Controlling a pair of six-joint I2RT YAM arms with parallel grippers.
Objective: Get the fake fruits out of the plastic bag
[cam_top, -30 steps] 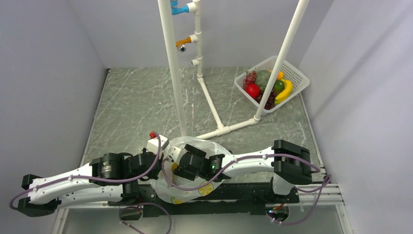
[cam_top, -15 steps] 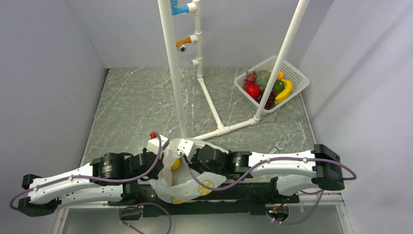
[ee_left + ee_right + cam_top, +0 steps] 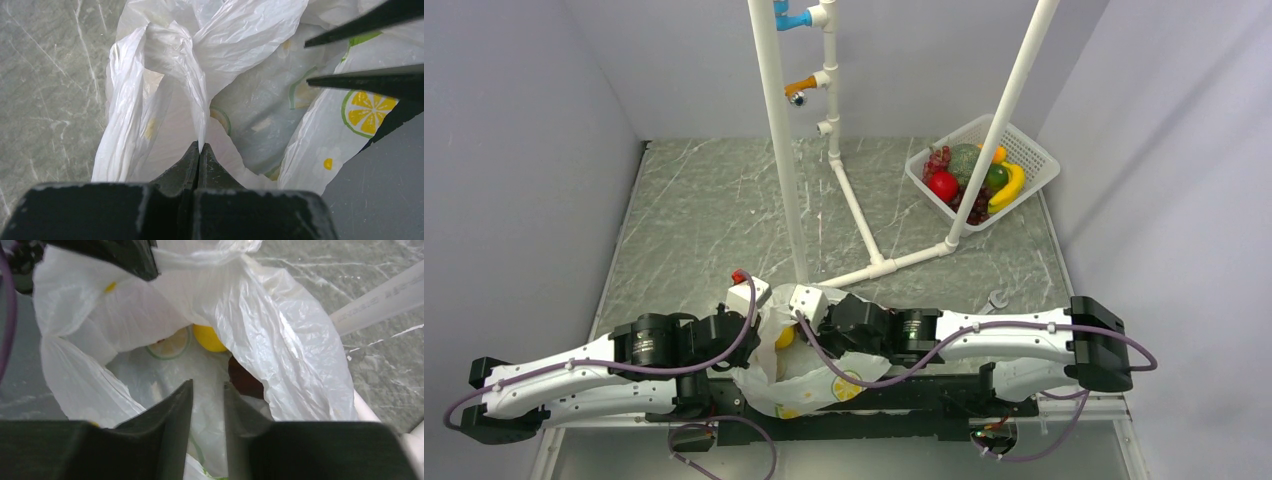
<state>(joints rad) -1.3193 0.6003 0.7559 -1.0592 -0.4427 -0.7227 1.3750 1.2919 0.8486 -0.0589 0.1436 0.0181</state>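
The plastic bag lies at the table's near edge between both arms, white with lemon prints. My left gripper is shut on a gathered fold of the bag's rim, holding it up. My right gripper sits at the bag's mouth, jaws a narrow gap apart, nothing between them. Inside the bag lie a yellow fruit and a dark red fruit, just beyond my fingertips. From above, the yellow fruit peeks out between the left gripper and right gripper.
A white basket at the back right holds several fruits. A white pipe frame stands mid-table, with an upright just behind the bag and a floor pipe running right. A small grey tool lies near the right arm.
The right arm raised its gripper to the bag's mouth; its jaws closed from wide to a narrow gap. The left gripper kept its hold on the bag.
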